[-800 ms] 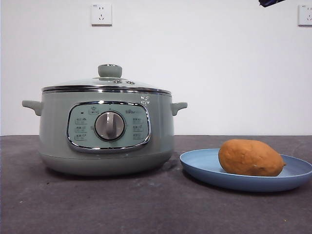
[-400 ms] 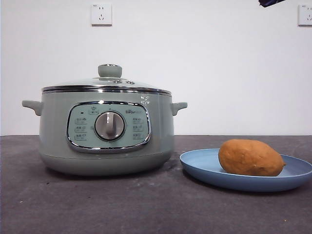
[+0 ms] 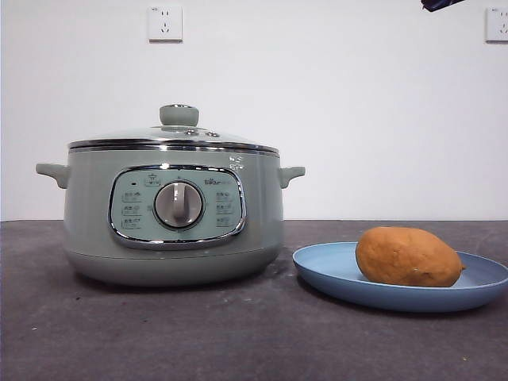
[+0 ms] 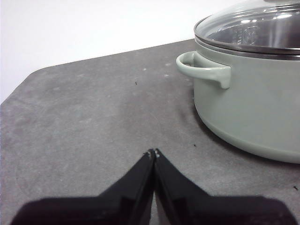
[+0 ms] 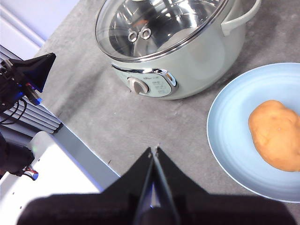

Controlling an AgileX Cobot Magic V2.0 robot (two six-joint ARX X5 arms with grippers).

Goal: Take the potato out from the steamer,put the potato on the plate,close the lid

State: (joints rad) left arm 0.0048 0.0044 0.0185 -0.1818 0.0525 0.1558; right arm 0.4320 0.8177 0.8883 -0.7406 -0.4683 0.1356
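The sage-green steamer (image 3: 175,214) stands on the dark table with its glass lid (image 3: 175,135) resting on top, knob up. To its right the orange-brown potato (image 3: 408,256) lies on the light-blue plate (image 3: 333,270). My left gripper (image 4: 153,153) is shut and empty, low over the bare table beside the steamer's side handle (image 4: 204,70). High above the table, my right gripper (image 5: 153,150) is also shut and empty, with the steamer (image 5: 187,61), the lid (image 5: 159,23), the plate (image 5: 229,136) and the potato (image 5: 276,133) below it. In the front view only a black tip (image 3: 440,4) shows at the top right.
Grey table surface (image 3: 159,333) stretches in front of the steamer and plate. A white wall with two sockets (image 3: 165,23) stands behind. The right wrist view shows the table's front edge with a white base and a dark camera mount (image 5: 28,77) beyond it.
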